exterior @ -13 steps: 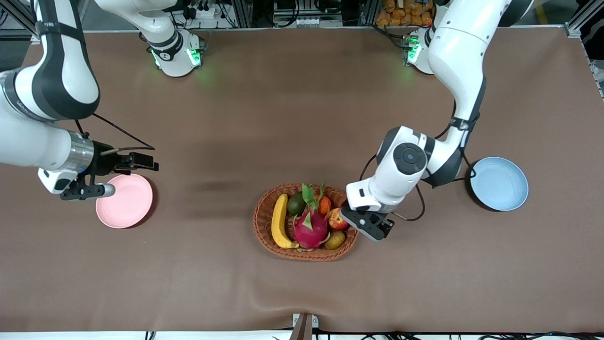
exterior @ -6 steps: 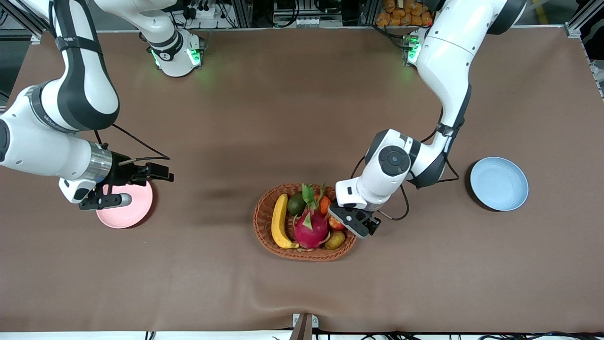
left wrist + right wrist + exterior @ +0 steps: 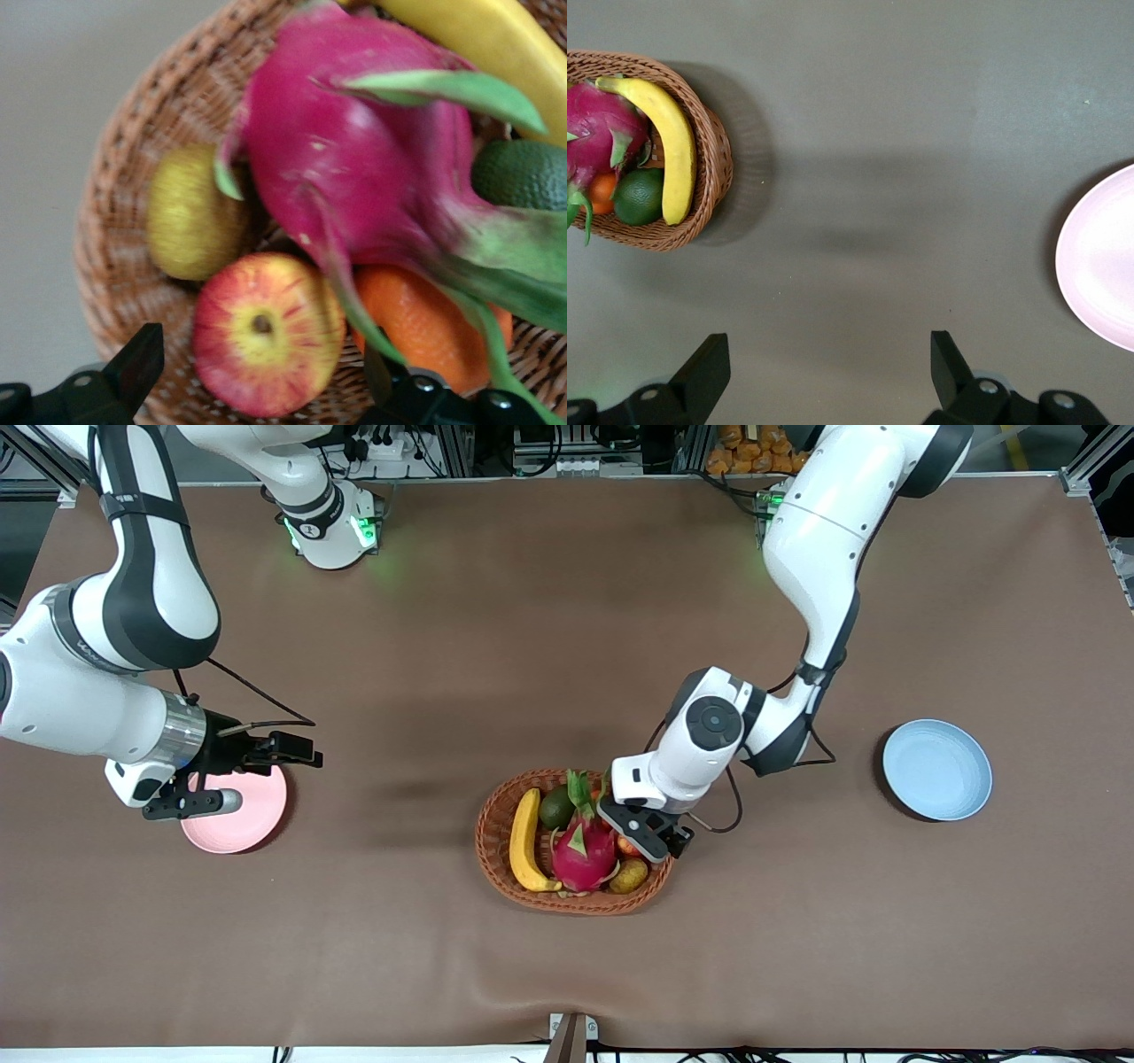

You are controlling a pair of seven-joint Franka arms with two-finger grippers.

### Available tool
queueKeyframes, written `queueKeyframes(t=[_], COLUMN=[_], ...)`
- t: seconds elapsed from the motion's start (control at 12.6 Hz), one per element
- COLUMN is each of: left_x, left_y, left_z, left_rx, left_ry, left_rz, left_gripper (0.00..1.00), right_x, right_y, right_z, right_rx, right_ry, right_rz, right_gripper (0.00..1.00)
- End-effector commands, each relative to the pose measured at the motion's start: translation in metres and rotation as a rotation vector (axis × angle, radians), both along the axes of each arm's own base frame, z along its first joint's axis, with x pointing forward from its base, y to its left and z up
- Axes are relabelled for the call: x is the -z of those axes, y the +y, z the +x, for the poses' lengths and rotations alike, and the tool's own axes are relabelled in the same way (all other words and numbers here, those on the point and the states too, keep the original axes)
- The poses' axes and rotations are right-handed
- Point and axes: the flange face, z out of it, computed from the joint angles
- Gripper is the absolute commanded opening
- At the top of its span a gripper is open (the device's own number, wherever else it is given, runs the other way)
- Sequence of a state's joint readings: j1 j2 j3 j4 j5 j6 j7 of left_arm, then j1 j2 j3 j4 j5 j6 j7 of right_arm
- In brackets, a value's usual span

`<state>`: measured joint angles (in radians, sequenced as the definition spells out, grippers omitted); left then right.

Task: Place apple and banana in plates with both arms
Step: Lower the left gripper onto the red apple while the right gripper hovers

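The apple [image 3: 266, 332], red with yellow patches, lies in the wicker basket [image 3: 489, 834]. In the front view only a sliver of it [image 3: 627, 846] shows under the left hand. My left gripper [image 3: 261, 351] is open low over the basket [image 3: 115, 195], one finger on each side of the apple. It also shows in the front view [image 3: 644, 831]. The banana [image 3: 524, 841] lies along the basket's edge toward the right arm's end. My right gripper [image 3: 297, 749] is open and empty above the pink plate's [image 3: 239, 819] edge. The blue plate [image 3: 936, 769] is empty.
The basket also holds a pink dragon fruit [image 3: 583, 852], a dark green avocado [image 3: 556, 808], a brownish-green kiwi [image 3: 629, 875] and an orange piece [image 3: 425, 319] right beside the apple. The right wrist view shows the basket [image 3: 713, 168], the banana [image 3: 669, 142] and the pink plate [image 3: 1103, 266].
My left gripper has moved from the basket's rim to over the apple, covering most of it. My right arm has swung a little toward the table's middle, over the pink plate.
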<state>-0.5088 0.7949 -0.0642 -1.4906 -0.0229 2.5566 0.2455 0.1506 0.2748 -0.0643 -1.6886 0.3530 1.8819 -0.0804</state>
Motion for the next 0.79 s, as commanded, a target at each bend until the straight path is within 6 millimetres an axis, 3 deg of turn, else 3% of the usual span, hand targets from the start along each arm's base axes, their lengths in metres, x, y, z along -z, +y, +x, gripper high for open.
queueKeyframes(t=[0.0, 0.71], left_x=[0.006, 0.012], left_y=[-0.001, 0.012], left_z=[-0.006, 0.003], left_rx=[0.017, 0.032], left_ry=[-0.001, -0.012], left_rz=[-0.006, 0.004], left_gripper=[1.00, 1.00], right_x=[-0.002, -0.001], right_y=[0.002, 0.010], right_z=[0.002, 0.001], right_rx=[-0.002, -0.014], right_ry=[-0.006, -0.004], right_rz=[0.019, 0.018], right_gripper=[1.00, 1.00])
